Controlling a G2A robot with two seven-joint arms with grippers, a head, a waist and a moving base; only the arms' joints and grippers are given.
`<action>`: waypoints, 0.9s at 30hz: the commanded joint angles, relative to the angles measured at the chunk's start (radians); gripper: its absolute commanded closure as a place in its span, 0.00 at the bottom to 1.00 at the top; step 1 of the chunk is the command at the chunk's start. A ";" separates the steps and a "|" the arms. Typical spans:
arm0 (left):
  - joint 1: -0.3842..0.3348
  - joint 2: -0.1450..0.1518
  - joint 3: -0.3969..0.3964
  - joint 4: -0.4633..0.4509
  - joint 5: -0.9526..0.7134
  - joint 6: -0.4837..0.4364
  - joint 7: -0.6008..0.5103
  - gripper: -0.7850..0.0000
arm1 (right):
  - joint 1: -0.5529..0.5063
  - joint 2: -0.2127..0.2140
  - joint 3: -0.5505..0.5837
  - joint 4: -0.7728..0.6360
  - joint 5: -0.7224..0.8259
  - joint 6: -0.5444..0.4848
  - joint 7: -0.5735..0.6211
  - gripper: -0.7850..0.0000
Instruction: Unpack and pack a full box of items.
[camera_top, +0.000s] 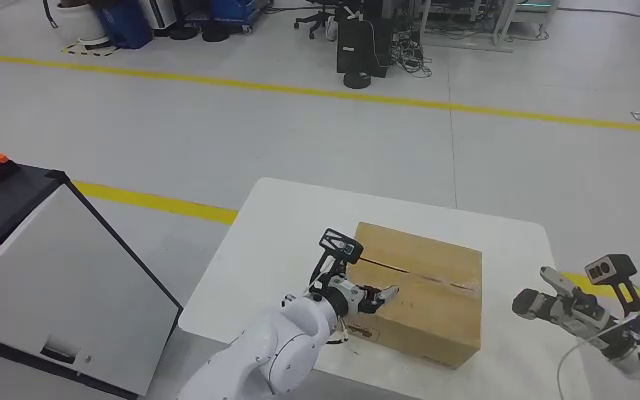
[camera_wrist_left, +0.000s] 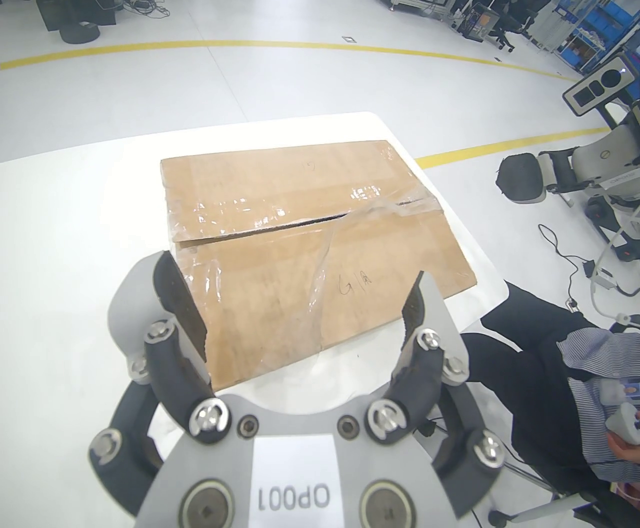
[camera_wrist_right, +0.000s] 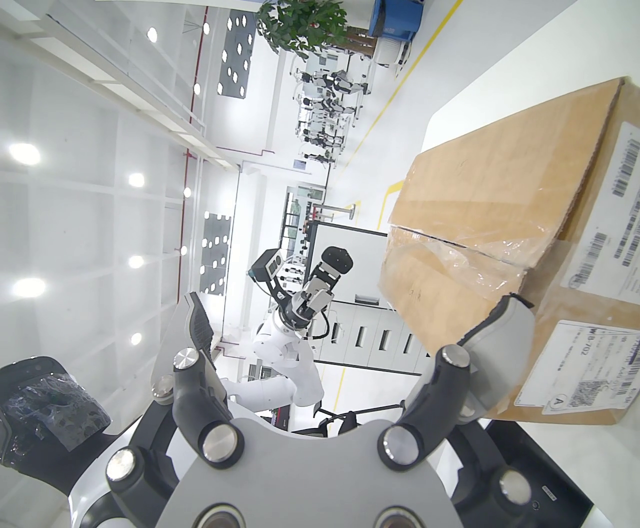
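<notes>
A closed cardboard box (camera_top: 420, 290) sits on the white table (camera_top: 270, 250), right of its middle. Clear tape runs along the top seam (camera_wrist_left: 300, 222), which is slit and gapes slightly. My left gripper (camera_top: 365, 298) hovers at the box's near left corner; in the left wrist view this gripper (camera_wrist_left: 295, 310) is open above the box top (camera_wrist_left: 310, 260), holding nothing. My right gripper (camera_top: 527, 303) is to the right of the box, apart from it. In the right wrist view it (camera_wrist_right: 350, 320) is open and empty beside the labelled end of the box (camera_wrist_right: 590, 300).
A grey slanted cabinet (camera_top: 60, 280) stands on the floor left of the table. A yellow floor line (camera_top: 150, 200) runs behind it. Bare tabletop (camera_wrist_left: 75, 225) lies left of the box. Another machine's base (camera_wrist_left: 600, 165) and cables stand on the floor beyond the table's edge.
</notes>
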 joint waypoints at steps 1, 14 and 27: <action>0.000 0.000 0.000 0.000 0.000 0.000 0.000 0.00 | 0.000 0.000 0.000 0.000 0.000 0.000 0.000 0.00; -0.057 0.020 0.063 -0.046 0.257 -0.328 -0.201 0.00 | 0.000 0.000 0.000 0.000 0.000 0.000 0.000 0.00; -0.260 -0.036 0.117 0.158 0.050 -0.348 -0.303 0.00 | 0.000 0.000 0.000 0.000 0.000 0.000 0.000 0.00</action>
